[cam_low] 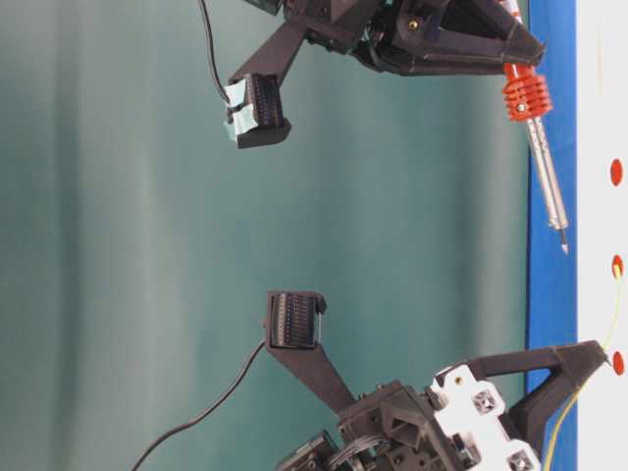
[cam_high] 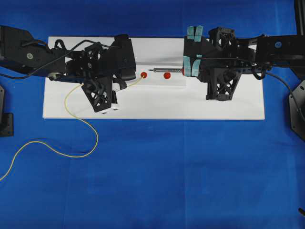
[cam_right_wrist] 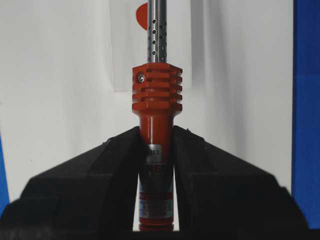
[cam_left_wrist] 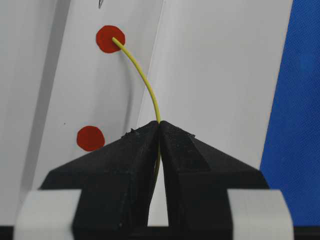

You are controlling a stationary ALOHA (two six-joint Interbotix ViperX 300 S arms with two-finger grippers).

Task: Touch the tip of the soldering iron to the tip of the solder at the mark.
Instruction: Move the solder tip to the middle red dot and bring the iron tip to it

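Right wrist view: iron clamped.
My right gripper (cam_right_wrist: 156,145) grips the soldering iron (cam_right_wrist: 156,107) by its orange-red handle, shaft over the white board (cam_right_wrist: 60,75).

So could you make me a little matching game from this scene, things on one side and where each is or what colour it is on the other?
Things:
1. solder
2. soldering iron
3. board
4. cloth

Descriptions:
A. white, with red dots
B. thin yellow wire, pinched in the left gripper
C. blue, under everything
D. red handle, clamped in the right gripper

Pairs: 1-B, 2-D, 3-A, 4-C
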